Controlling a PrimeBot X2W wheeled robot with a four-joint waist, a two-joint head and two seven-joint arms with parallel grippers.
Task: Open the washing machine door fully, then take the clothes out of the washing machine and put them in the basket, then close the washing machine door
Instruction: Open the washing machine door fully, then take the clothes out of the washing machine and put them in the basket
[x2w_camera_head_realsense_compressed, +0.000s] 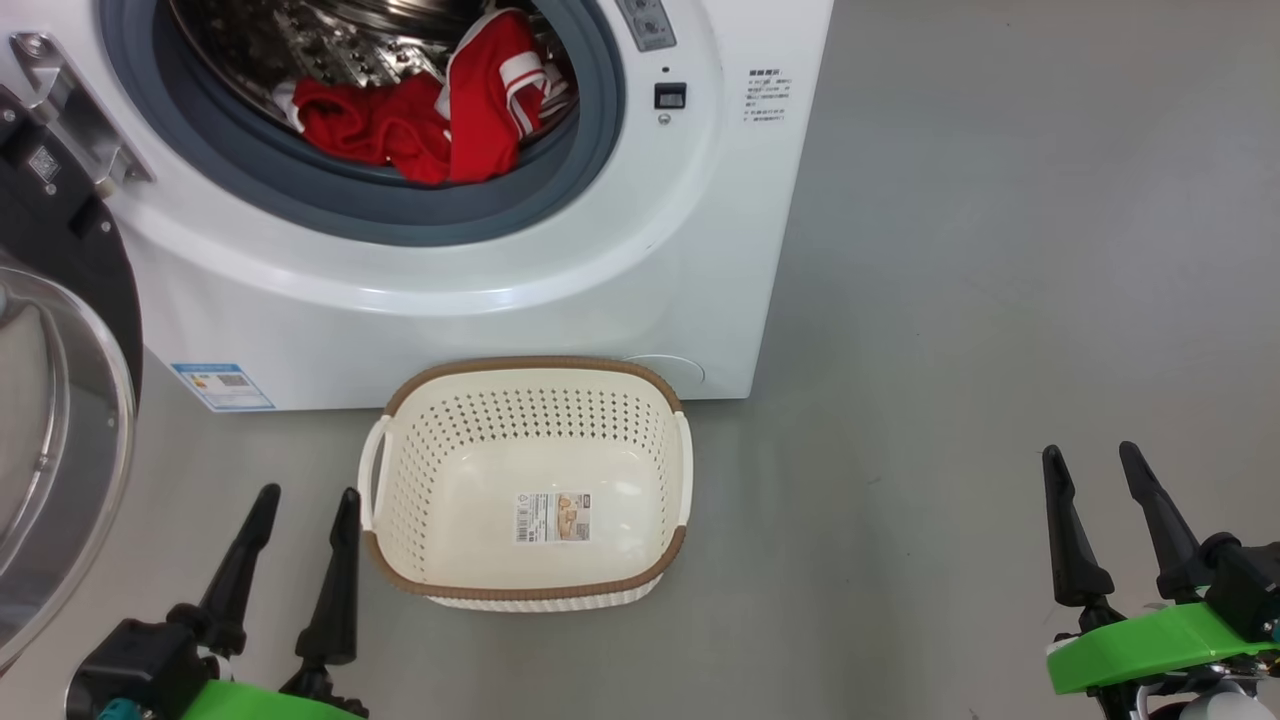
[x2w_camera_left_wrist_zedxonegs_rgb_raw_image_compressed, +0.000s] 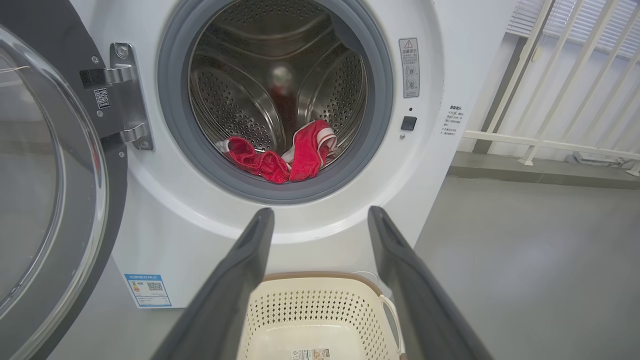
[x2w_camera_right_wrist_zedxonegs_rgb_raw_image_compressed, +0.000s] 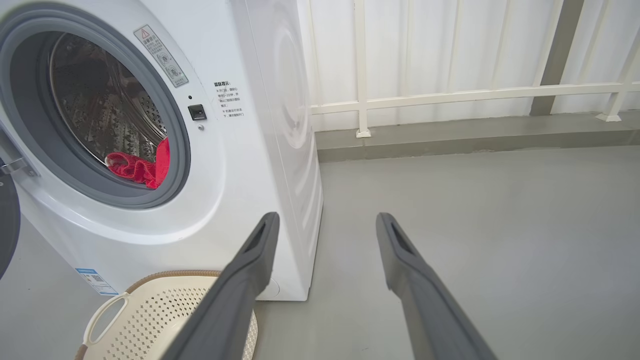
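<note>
The white washing machine (x2w_camera_head_realsense_compressed: 560, 290) stands at the top of the head view, and its door (x2w_camera_head_realsense_compressed: 50, 440) is swung wide open at the left. Red clothes (x2w_camera_head_realsense_compressed: 430, 110) with white trim lie at the front of the steel drum, against the grey ring. On the floor before the machine sits the cream basket (x2w_camera_head_realsense_compressed: 530, 395) with nothing in it but its bottom label. My left gripper (x2w_camera_head_realsense_compressed: 305, 500) is open, low and just left of the basket. My right gripper (x2w_camera_head_realsense_compressed: 1095, 458) is open over bare floor, far right of the basket. From the left wrist, the clothes (x2w_camera_left_wrist_zedxonegs_rgb_raw_image_compressed: 280, 157) and the basket (x2w_camera_left_wrist_zedxonegs_rgb_raw_image_compressed: 320, 300) show.
Grey floor (x2w_camera_head_realsense_compressed: 1000, 300) spreads to the right of the machine. A white railing (x2w_camera_right_wrist_zedxonegs_rgb_raw_image_compressed: 450, 95) runs along a low kerb behind it. The open door (x2w_camera_left_wrist_zedxonegs_rgb_raw_image_compressed: 50, 190) takes up the room at the machine's left, close to my left arm.
</note>
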